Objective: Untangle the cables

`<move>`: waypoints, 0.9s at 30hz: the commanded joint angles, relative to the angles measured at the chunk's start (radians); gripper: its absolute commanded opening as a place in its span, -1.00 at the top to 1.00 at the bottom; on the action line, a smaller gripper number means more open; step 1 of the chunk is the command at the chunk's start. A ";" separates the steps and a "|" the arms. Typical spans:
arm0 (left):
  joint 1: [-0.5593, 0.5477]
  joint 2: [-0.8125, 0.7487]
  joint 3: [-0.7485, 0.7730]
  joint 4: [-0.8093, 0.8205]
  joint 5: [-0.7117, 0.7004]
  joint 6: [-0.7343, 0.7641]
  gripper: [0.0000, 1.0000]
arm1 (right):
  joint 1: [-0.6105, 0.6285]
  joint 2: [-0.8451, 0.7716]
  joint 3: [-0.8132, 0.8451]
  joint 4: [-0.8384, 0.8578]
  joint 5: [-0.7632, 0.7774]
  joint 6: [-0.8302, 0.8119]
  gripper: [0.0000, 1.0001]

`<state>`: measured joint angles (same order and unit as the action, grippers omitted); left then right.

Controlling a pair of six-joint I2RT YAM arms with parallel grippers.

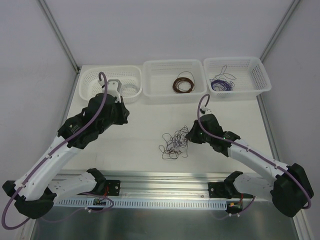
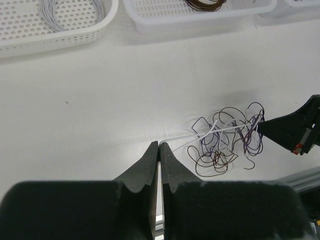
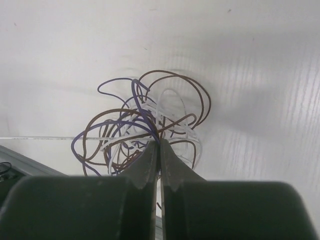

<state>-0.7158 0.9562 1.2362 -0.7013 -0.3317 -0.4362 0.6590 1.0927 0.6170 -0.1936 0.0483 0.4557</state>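
- While the cables (image 1: 173,144) lie as one scribbly tangle of purple, brown and white strands near the middle of the tabletop (image 1: 145,120), closer to its front edge than to the baskets, both grippers are nipped onto them.
- Left gripper (image 2: 159,146): jaws pressed together, with a white strand (image 2: 190,136) caught at the very tips. That strand runs straight across to the tangle, which sits well apart from the gripper, toward the right edge.
- Right gripper (image 3: 160,142): jaws closed tight at the tangle's right side, pinching purple and brown strands where they cross.
- In the right wrist view the white strand leaves the tangle as a thin straight line.
- Three baskets stand along the far edge: the left basket (image 1: 130,71) holds a white coil (image 1: 129,91), the middle basket (image 1: 165,70) a brown coil (image 1: 184,83), and the right basket (image 1: 260,75) a purple coil (image 1: 221,85).
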 commanded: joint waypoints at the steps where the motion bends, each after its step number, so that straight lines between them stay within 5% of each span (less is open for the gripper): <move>1: 0.096 -0.054 0.114 -0.042 -0.141 0.106 1.00 | -0.058 0.015 -0.036 -0.201 0.085 -0.049 0.99; 4: 0.124 -0.045 0.163 -0.058 -0.127 0.117 1.00 | -0.067 0.016 -0.036 -0.213 0.079 -0.055 0.97; 18: 0.122 -0.031 -0.104 0.049 0.238 -0.009 1.00 | -0.024 -0.056 0.065 -0.294 0.061 -0.150 -0.12; 22: 0.078 -0.016 -0.207 0.136 0.362 -0.019 0.63 | -0.018 -0.099 0.092 -0.310 0.051 -0.166 -0.34; 27: -0.109 0.093 -0.228 0.229 0.295 -0.059 -0.02 | -0.018 -0.155 0.095 -0.345 0.094 -0.173 -0.71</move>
<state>-0.7452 1.0008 1.0111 -0.5945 -0.0513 -0.4606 0.6384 0.9760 0.6819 -0.4904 0.1001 0.3000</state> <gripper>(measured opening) 0.473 0.838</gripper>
